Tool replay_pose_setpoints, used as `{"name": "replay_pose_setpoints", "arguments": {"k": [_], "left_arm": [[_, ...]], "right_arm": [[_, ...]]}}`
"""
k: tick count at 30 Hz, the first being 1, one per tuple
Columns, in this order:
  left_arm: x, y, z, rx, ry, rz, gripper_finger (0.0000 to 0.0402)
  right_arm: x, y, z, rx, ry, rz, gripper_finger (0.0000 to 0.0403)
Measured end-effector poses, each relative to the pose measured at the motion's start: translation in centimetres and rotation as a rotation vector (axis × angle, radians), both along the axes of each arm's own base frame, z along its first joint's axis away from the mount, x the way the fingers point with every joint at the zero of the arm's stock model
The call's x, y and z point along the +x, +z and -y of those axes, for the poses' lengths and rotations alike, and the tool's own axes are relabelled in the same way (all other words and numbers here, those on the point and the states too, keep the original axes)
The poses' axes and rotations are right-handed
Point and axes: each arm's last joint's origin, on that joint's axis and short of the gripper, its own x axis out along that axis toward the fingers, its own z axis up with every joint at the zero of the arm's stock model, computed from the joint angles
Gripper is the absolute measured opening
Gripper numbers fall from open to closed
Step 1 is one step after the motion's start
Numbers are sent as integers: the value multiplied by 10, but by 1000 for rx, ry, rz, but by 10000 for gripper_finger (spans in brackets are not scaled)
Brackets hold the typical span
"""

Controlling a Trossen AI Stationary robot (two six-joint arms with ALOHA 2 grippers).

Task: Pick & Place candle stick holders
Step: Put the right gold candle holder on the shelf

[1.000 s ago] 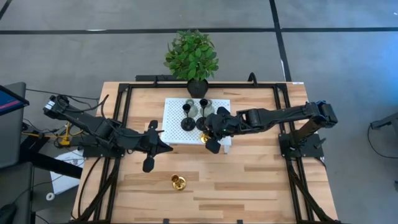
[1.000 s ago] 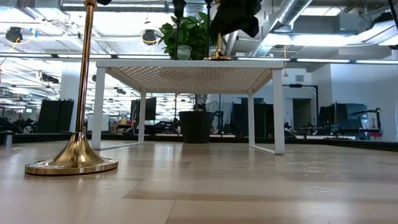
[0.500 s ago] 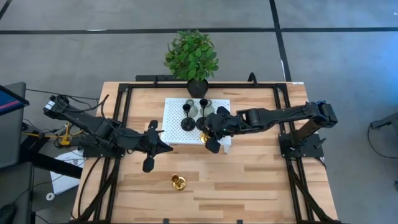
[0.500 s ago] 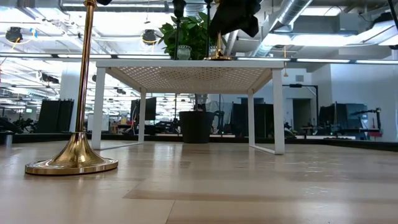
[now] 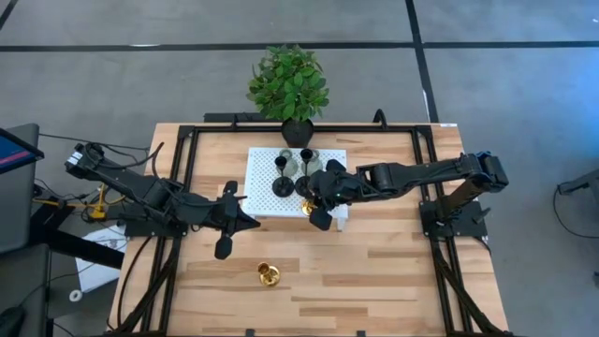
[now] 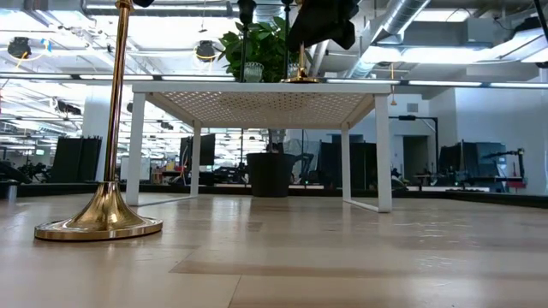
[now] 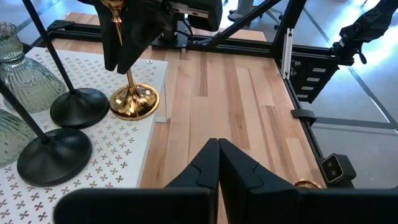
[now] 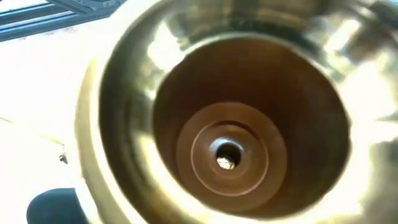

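A white perforated platform [image 5: 263,192] stands at the table's far middle. On it stand two black holders [image 5: 282,182] [image 5: 306,178], two grey-green holders [image 7: 18,68] [image 7: 7,134] and one gold holder [image 7: 133,101]. A second gold holder [image 5: 269,273] stands on its round base on the wood near the front; the low view shows it close up [image 6: 103,218]. My right gripper [image 5: 316,200] is over the platform's near right corner, shut on the gold holder there. My left gripper [image 7: 217,149] is shut and empty, left of the platform. My right gripper comes at the gold holder from above, fingers [image 7: 140,37] pointing down on either side of its upper stem [image 7: 118,28], just under the cup. The holder stands upright with its round base [image 7: 133,102] on the platform. The right wrist view looks straight into the cup [image 8: 227,152].
A black-potted green plant [image 5: 288,84] stands at the table's far edge behind the platform. Black frame rails [image 5: 182,178] run along the table's left and right sides. Bare wood [image 5: 393,271] lies at the front right.
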Motion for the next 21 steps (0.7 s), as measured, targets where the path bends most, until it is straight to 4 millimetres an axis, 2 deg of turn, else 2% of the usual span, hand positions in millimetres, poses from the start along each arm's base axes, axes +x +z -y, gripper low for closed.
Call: {"name": "replay_pose_setpoints", "arguments": {"k": [21], "left_arm": [[0, 0, 0, 0, 0, 0, 4]], "right_arm": [[-3, -2, -1, 33, 36, -41, 56]]}}
